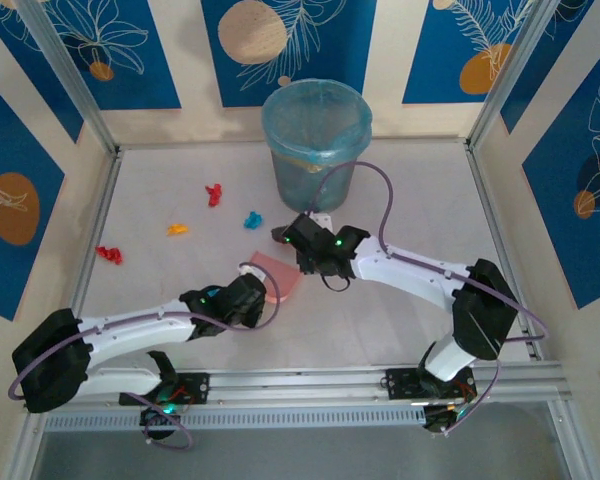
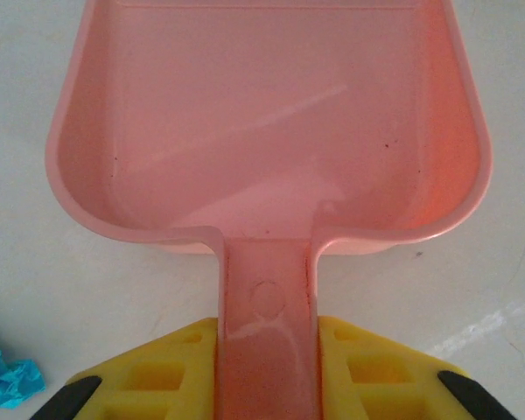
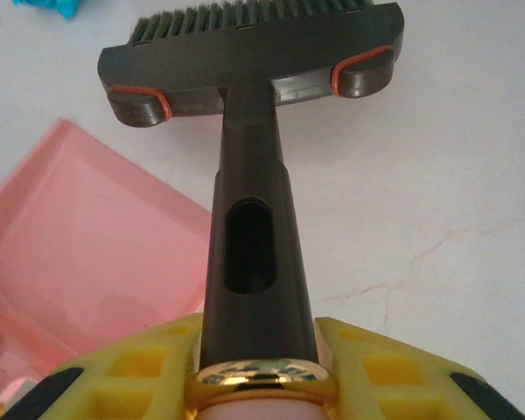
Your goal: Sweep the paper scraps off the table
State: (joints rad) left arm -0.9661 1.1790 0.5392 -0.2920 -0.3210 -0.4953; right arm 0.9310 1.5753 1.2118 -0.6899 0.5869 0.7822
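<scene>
Nearest me, the left gripper (image 2: 267,376) was clamped on the handle of the pink dustpan (image 2: 262,131), whose empty tray lay flat on the table (image 1: 410,200), its open edge pointing away from that gripper and toward the right arm. Just beyond it, the right gripper (image 3: 262,372) was closed around the stem of the dark brush (image 3: 249,52), with the pan just beside it on its left. My worry was the paper scraps (image 1: 214,194). They were scattered rather than bunched, so a quick stroke could flick the light wads sideways past the pan's lip. The two wrists were also close enough to knock together as the brush drew back. The blue scrap (image 1: 252,219) lay just past the bristles at the brush's left end, off the pan's side and not before its mouth. A red one sat farther out, an orange one (image 1: 177,229) lay leftward, and another red cluster (image 1: 108,254) was well apart near the left rail. Behind them all stood the blue bin (image 1: 315,140).
</scene>
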